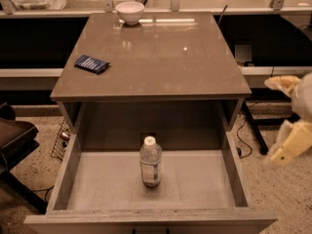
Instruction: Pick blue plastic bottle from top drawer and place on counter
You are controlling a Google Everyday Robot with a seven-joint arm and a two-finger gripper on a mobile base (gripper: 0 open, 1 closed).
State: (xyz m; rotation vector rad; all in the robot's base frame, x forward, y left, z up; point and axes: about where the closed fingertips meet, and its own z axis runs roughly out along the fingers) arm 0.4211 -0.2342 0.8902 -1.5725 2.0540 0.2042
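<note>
The blue plastic bottle (150,163) stands upright on the pale floor of the open top drawer (195,184), near its middle, white cap up. The counter (156,57) lies above and behind the drawer, glossy brown-grey. My gripper (288,147) is a cream-coloured shape at the right edge of the view, outside the drawer's right wall, at about the drawer's height and well apart from the bottle. It holds nothing that I can see.
A flat dark blue packet (91,63) lies on the counter's left side. A white bowl (129,11) sits at the counter's back edge. A dark chair (14,140) stands left of the drawer. Cables (246,135) run on the floor at the right.
</note>
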